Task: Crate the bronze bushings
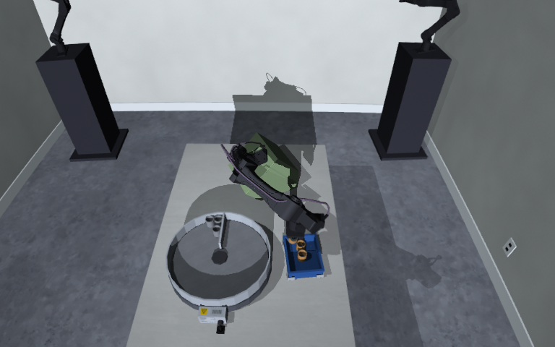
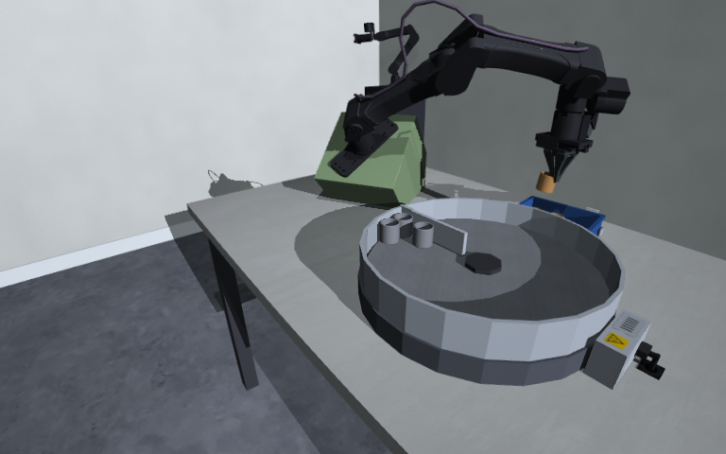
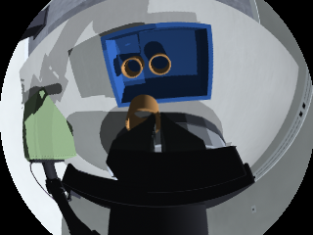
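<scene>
Bronze bushing (image 2: 545, 183) (image 3: 143, 109), rigid and likely slippery, hangs pinched by its wall in the jaws (image 2: 555, 178); that wall suits gripping.

Looks like a robotics lab or small industrial test cell. Has a black six-joint robot arm (image 1: 261, 188) (image 2: 525, 60) (image 3: 64, 206) mounted on a faceted green block (image 1: 278, 176) (image 2: 369, 179) (image 3: 49, 127), over a pale grey flat-topped bench (image 1: 303, 311) (image 2: 288, 278) (image 3: 254, 98). Also includes a round grey walled turntable (image 1: 168, 262) (image 2: 487, 340) (image 3: 210, 134), beside a grey metal-looking box (image 1: 212, 319) (image 2: 610, 361) bearing a yellow warning label (image 1: 204, 311) (image 2: 616, 340). Further suggests a lab through tall dark rectangular pedestals (image 1: 69, 102) (image 2: 420, 128) carrying more black arms, above mottled grey concrete-like flooring (image 1: 102, 225) (image 2: 133, 347).
</scene>
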